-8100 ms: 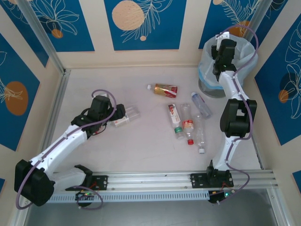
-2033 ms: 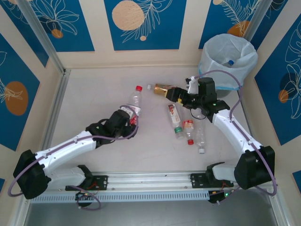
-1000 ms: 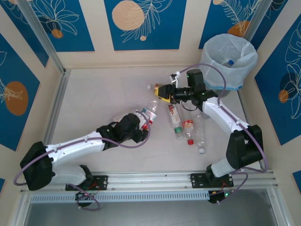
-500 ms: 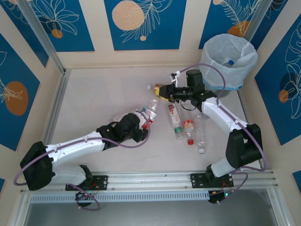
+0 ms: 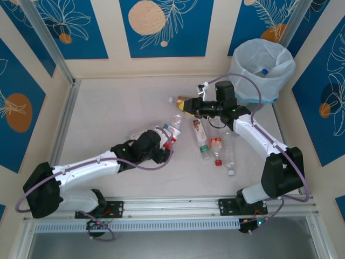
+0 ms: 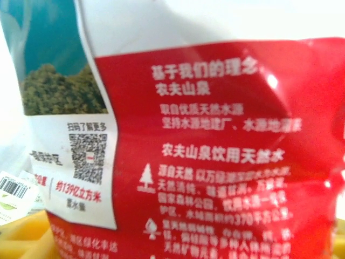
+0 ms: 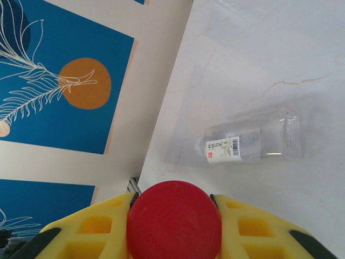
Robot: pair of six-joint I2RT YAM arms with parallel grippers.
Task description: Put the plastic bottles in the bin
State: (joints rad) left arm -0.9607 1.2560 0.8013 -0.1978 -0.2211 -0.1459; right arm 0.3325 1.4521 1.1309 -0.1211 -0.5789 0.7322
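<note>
Looks early | bin [image 5: 240,58] upper right, one blue-cap bottle [image 5: 263,70] inside | left gripper [image 5: 161,141] clamped on red-label bottle [image 6: 215,135], mid-frame | right gripper [image 5: 190,107] closed on that bottle's red cap | several loose bottles [image 5: 215,144] centre-right, not yet binned

Right gripper [image 5: 188,106]: bin [image 5: 259,86] to red-labelled bottle [image 5: 175,100]

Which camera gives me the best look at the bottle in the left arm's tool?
Top external: most of the bottle shows, held in the left tool. The left wrist view gives a cropped close-up of its red label.
</note>
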